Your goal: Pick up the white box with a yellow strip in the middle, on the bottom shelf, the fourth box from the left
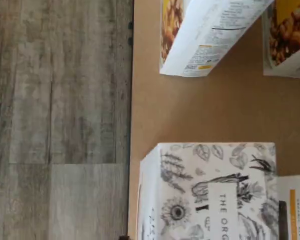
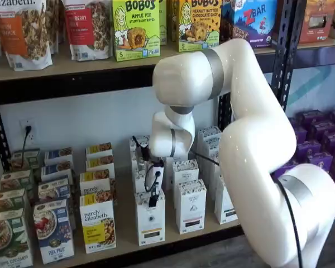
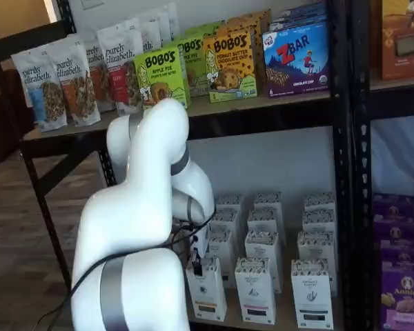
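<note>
Pale tan board makes the bottom shelf (image 2: 123,245), with a black rail along its near edge and grey plank flooring (image 1: 55,100) beyond it in the wrist view. Rows of cartons stand on it. At the front of its row stands the white box (image 2: 151,219), yellow strip low on its face. Just above its speckled top hangs the gripper (image 2: 154,199), jaws spread wide, nothing held between them, contact unclear.

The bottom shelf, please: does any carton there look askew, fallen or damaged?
Nothing stands out. On the bottom shelf the cartons stand upright in tidy rows, front faces outward. The white box with the yellow strip sits squarely at the front of its row, undamaged as far as both shelf views show.
</note>
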Available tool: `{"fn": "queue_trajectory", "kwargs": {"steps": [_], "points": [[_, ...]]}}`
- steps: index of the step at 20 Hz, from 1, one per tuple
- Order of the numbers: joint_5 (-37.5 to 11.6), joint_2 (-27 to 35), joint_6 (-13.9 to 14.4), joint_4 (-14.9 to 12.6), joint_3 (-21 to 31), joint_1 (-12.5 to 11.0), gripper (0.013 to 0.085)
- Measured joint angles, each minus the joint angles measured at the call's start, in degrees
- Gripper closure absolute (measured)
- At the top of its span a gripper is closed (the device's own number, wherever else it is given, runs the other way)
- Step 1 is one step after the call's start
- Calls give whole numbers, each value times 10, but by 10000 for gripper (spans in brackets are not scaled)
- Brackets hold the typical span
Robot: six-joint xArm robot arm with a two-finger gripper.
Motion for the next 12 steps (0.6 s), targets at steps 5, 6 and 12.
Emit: {"fn": "queue_trajectory", "kwargs": {"steps": [5,6,12], "points": [[17,17,30,-39,-25,-6,130],[23,22,37,-47,-32,-7,130],[42,37,70,-85,-52,-8,130]]}}
